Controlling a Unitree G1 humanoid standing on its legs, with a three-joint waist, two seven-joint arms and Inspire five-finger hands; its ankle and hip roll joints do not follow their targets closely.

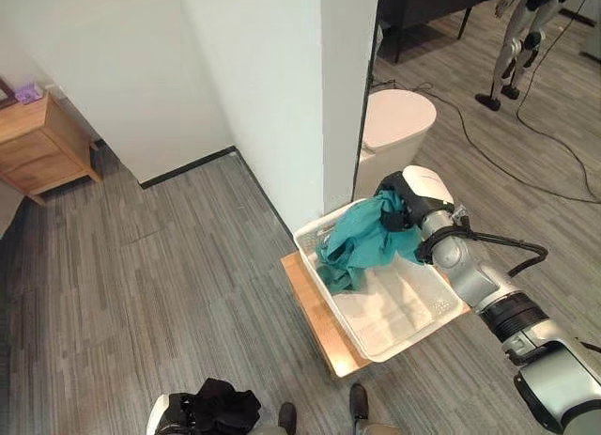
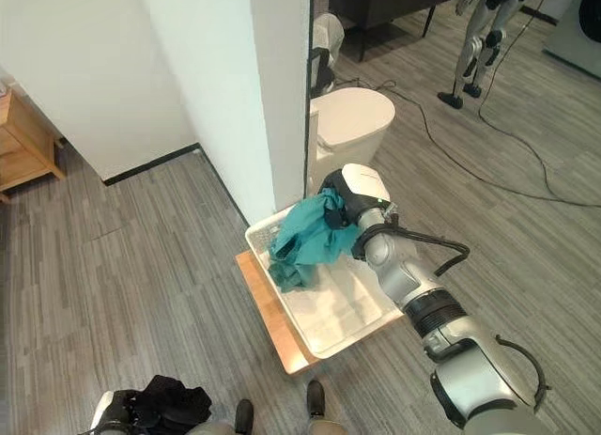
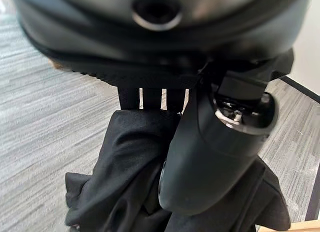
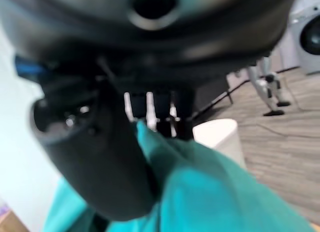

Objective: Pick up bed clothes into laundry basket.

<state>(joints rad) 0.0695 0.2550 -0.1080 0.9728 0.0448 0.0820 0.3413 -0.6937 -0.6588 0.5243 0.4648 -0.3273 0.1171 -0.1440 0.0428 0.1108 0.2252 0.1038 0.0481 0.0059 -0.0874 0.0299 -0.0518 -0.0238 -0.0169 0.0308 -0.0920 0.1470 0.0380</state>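
Observation:
A teal cloth [image 1: 362,242] hangs from my right hand [image 1: 392,209] over the far corner of the white laundry basket [image 1: 404,336]; its lower folds droop inside the basket. In the right wrist view the thumb [image 4: 95,162] and fingers pinch the teal cloth [image 4: 220,192]. My left hand [image 1: 178,411] is low at the near edge, shut on a black garment [image 1: 223,402]. The left wrist view shows its thumb [image 3: 215,157] pressed onto the black garment [image 3: 125,182].
The basket rests on a low wooden board [image 1: 315,318] on the grey plank floor. A white wall corner [image 1: 282,97] stands just behind it, with a white toilet [image 1: 399,120] beyond. A wooden cabinet [image 1: 38,148] is far left. Another robot's legs [image 1: 516,40] stand far right.

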